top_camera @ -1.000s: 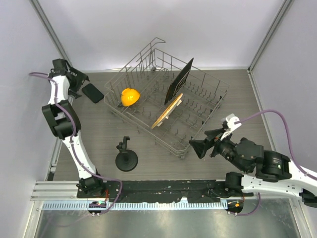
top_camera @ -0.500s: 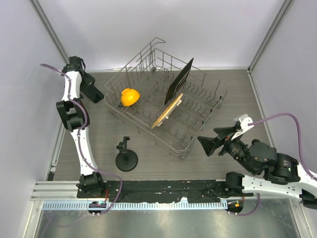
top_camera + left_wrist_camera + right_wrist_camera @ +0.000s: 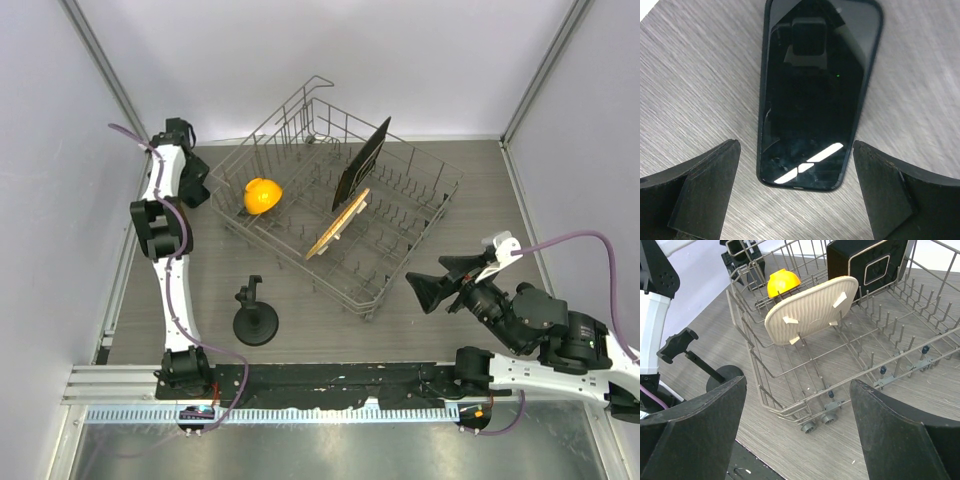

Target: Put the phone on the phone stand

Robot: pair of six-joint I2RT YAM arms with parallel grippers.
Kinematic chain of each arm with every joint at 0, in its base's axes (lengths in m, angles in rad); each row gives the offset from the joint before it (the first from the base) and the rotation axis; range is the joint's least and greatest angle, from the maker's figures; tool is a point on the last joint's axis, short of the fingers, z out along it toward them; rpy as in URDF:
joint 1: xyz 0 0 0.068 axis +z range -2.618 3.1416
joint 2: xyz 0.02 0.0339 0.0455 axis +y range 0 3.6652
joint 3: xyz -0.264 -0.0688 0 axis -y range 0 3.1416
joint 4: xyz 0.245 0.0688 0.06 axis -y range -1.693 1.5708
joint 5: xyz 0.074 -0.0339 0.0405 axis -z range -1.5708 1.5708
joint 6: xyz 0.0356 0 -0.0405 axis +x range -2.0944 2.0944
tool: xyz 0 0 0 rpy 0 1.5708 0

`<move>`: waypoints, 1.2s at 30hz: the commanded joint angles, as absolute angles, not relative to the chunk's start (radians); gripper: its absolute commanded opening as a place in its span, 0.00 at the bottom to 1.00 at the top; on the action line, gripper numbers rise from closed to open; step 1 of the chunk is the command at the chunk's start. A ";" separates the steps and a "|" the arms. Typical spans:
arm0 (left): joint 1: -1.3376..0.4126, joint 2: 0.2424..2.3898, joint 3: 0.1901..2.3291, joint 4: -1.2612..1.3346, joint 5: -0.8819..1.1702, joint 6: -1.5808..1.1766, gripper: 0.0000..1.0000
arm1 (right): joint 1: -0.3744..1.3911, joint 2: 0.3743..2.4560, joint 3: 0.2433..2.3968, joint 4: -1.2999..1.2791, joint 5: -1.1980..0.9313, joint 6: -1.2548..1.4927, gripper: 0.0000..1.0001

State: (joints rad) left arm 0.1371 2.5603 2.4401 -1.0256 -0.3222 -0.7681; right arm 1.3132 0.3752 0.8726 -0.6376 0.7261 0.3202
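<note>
The phone (image 3: 815, 90) is a glossy black slab lying flat on the grey table. My left gripper (image 3: 797, 200) is open just above it, with one finger on each side of its near end and neither touching it. In the top view the left gripper (image 3: 190, 180) is at the far left corner and covers the phone. The phone stand (image 3: 255, 318), a black disc base with an angled clip arm, stands at the front left and also shows in the right wrist view (image 3: 700, 367). My right gripper (image 3: 432, 285) is open and empty, in the air near the rack's front corner.
A grey wire dish rack (image 3: 400, 250) fills the middle of the table. It holds an orange bowl (image 3: 262, 195), an upright black board (image 3: 362, 160) and a leaning beige board (image 3: 338, 225). Walls close in the left, back and right sides.
My left gripper swung right from the far left wall and now sits over the phone. My right gripper drew back to the right, away from the rack.
</note>
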 commanded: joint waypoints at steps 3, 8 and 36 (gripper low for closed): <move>0.146 2.582 2.455 -1.085 -0.376 -0.756 1.00 | 1.312 0.354 0.890 -0.626 0.753 0.319 0.89; 0.147 2.588 2.430 -1.080 -0.365 -0.741 1.00 | 1.313 0.350 0.891 -0.626 0.750 0.322 0.89; 0.163 2.426 2.101 -1.125 -0.345 -0.774 0.00 | 1.313 0.448 0.968 -0.701 0.709 0.387 0.89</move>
